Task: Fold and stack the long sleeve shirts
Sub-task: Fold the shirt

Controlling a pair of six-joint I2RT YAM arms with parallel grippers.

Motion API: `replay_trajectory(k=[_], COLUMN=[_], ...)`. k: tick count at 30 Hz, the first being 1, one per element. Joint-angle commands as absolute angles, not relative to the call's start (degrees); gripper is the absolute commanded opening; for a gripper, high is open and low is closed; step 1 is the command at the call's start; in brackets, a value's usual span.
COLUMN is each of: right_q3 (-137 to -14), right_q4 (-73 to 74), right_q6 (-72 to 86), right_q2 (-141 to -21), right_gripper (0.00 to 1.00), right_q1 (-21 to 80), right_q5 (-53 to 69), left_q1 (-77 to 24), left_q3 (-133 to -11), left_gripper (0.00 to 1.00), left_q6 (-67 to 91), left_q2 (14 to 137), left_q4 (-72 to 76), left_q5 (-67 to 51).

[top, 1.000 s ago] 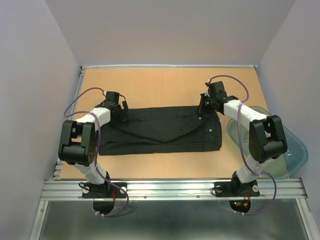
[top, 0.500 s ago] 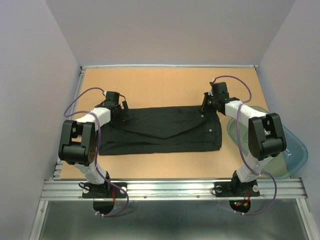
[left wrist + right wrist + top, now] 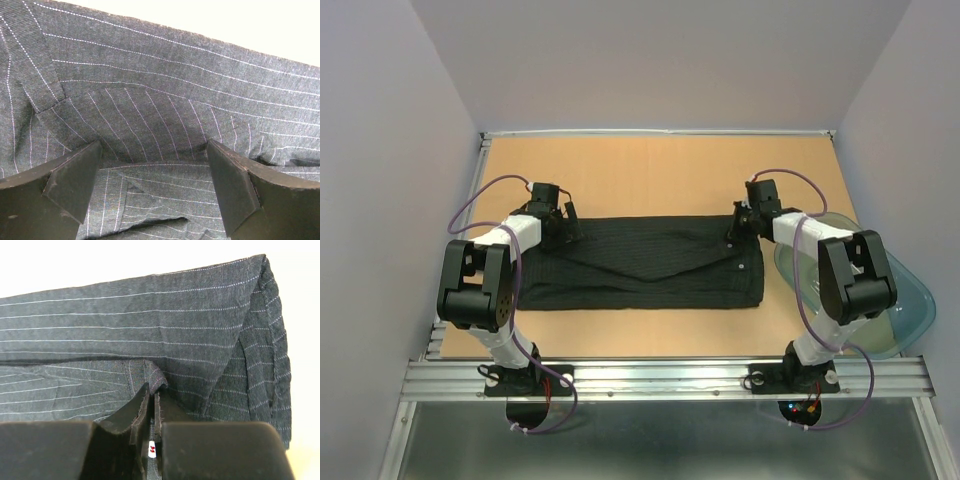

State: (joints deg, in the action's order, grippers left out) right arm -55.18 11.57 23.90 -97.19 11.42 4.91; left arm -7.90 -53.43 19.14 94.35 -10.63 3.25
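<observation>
Now the right gripper (image 3: 151, 405) is pinching cloth near the far right corner of the shirt (image 3: 640, 262), lying folded across the table (image 3: 650, 170), while the left gripper (image 3: 155, 185) is hanging wide open over its left end, probably needing to grip next.

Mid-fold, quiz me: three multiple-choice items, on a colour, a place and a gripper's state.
1. What colour is the shirt? A) white B) black with pale pinstripes C) red
2. Where is the clear bin? A) at the table's right edge B) at its far left corner C) between the arms' bases
3. How is the right gripper? A) open above the table B) shut on a fold of the shirt C) shut on the bin
Answers: 1 B, wrist views show stripes; 2 A, seen from overhead; 3 B, cloth pinched in its closed jaws.
</observation>
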Motion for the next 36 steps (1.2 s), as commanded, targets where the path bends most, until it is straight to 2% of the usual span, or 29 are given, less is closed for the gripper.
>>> replay_trajectory(k=[1, 3, 5, 8, 10, 11, 14, 22, 25, 28, 31, 36], right_q3=[-54.1, -54.2, -54.7, -56.1, -56.9, -57.0, -57.7, -57.1, -51.1, -43.5, -38.1, -31.7], right_q4=[11.9, 12.1, 12.3, 12.7, 13.3, 13.7, 14.3, 10.2, -6.1, -22.1, -30.6, -41.7], right_q6=[24.3, 24.1, 23.8, 23.1, 22.7, 22.5, 22.1, 27.3, 35.2, 43.5, 48.1, 51.3], right_q2=[-92.3, -91.4, -90.2, -90.1, -89.7, -89.4, -86.7, -80.1, -78.6, -78.6, -81.9, -88.1], right_gripper=[0.07, 0.09, 0.15, 0.34, 0.42, 0.53, 0.67, 0.69, 0.69, 0.69, 0.69, 0.69], right_q1=[10.8, 10.8, 10.8, 10.8, 10.8, 10.8, 10.9, 10.9, 11.2, 12.9, 13.9, 14.2], right_q5=[2.9, 2.0, 1.4, 0.2, 0.2, 0.2, 2.4, 14.0, 22.5, 26.6, 27.4, 25.8], left_q1=[-7.7, -7.7, -7.7, -7.7, -7.7, -7.7, -7.8, -11.7, -16.4, -22.6, -26.9, -27.2], left_q3=[-54.8, -54.8, -54.8, -54.8, -54.7, -54.5, -54.2, -56.0, -55.0, -51.6, -48.6, -40.6], left_gripper=[0.99, 0.99, 0.99, 0.99, 0.99, 0.99, 0.99, 0.99, 0.99, 0.99, 0.98, 0.98], left_q6=[19.0, 19.0, 19.0, 19.0, 18.8, 18.6, 18.5, 20.5, 23.7, 29.7, 36.0, 43.9], left_q2=[95.2, 95.2, 95.0, 94.9, 93.8, 93.2, 88.6, 72.6, 70.0, 70.2, 73.4, 79.5], left_q4=[-12.7, -12.6, -12.6, -12.4, -12.0, -12.0, -12.2, -13.0, -10.2, -3.2, 4.8, 12.3], left_q5=[4.0, 3.9, 3.8, 3.6, 3.3, 3.2, 1.6, -2.9, -5.2, -9.1, -10.9, -10.6])
